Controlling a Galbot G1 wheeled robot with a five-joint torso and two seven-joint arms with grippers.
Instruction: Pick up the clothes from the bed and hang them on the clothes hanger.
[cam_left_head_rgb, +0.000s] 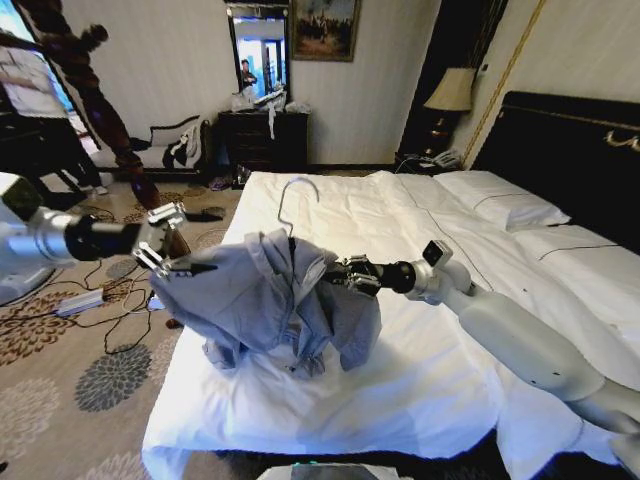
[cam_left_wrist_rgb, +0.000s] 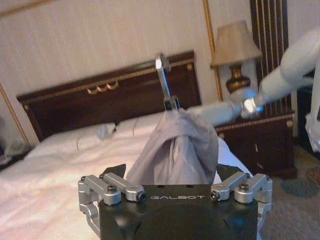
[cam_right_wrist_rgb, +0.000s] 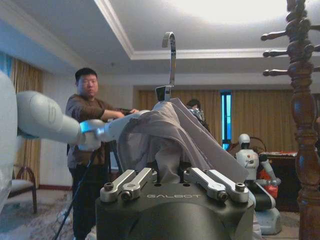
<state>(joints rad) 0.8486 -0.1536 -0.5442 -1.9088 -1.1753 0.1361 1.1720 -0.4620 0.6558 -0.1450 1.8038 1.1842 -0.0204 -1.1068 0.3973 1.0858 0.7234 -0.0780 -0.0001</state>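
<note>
Shirt (cam_left_head_rgb: 275, 300): draped on the hanger (cam_left_head_rgb: 296, 205), up over the bed (cam_left_head_rgb: 420, 300), between both claws.
Left claw (cam_left_head_rgb: 172, 262): open beside the shirt.
Right claw (cam_left_head_rgb: 338, 274): clenched on one hanger end.

Between my silver metal fingers (cam_left_head_rgb: 168, 262) hangs a light grey-blue shirt of thin soft fabric (cam_left_head_rgb: 270, 300), plain and without pattern, paler along its folds. Above my fingers rises the curved silver metal hook of a slim dark hanger (cam_left_head_rgb: 293, 205). Below them spreads the white duvet of the large bed (cam_left_head_rgb: 400, 380), plain white, with white pillows edged in thin dark piping (cam_left_head_rgb: 505, 205) beyond my right fingers (cam_left_head_rgb: 345, 277). The tall headboard (cam_left_head_rgb: 570, 150) is black with a gold trim line. Under my left fingers lies a beige carpet with dark grey flower medallions (cam_left_head_rgb: 110, 375). My arms are pale grey, my wrist housings black.
</note>
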